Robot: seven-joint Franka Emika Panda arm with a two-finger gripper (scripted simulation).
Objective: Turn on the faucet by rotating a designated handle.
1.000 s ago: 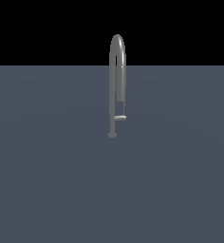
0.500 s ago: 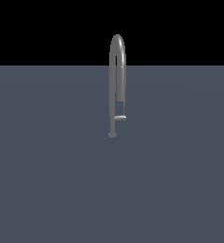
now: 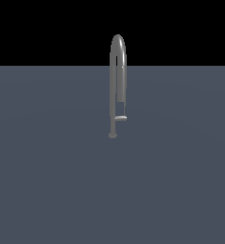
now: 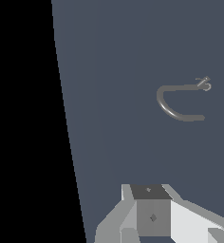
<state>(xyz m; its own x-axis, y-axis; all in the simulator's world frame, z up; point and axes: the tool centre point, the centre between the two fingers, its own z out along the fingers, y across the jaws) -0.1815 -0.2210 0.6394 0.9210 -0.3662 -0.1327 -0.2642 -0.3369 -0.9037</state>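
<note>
Tabletop (image 3: 47,167): flat, plain slate-grey surface filling the lower part of the exterior view, under a black background.

Faucet (image 3: 113,86): tall, slim, grey metallic gooseneck pipe standing upright near the middle of the exterior view. Its small round base flange sits on the tabletop. The stem rises to a narrow inverted-U arch that reaches above the tabletop's far edge into the black. The spout tube comes back down on the exterior view's right of the stem, close beside it, and ends well above the base.

Handle (image 3: 120,118): short, flat, light-grey lever low on the stem, just below the spout's end, sticking out toward the exterior view's right.

Wrist view: the faucet appears small and far off as a curved grey arc, with the handle (image 4: 202,81) a tiny stub at one end by the base.

Hand (image 4: 173,235): white and grey body at the edge of the wrist view, well apart from the faucet and touching nothing visible. Fingertips are cut off by the frame; whether it is open or closed cannot be told.
</note>
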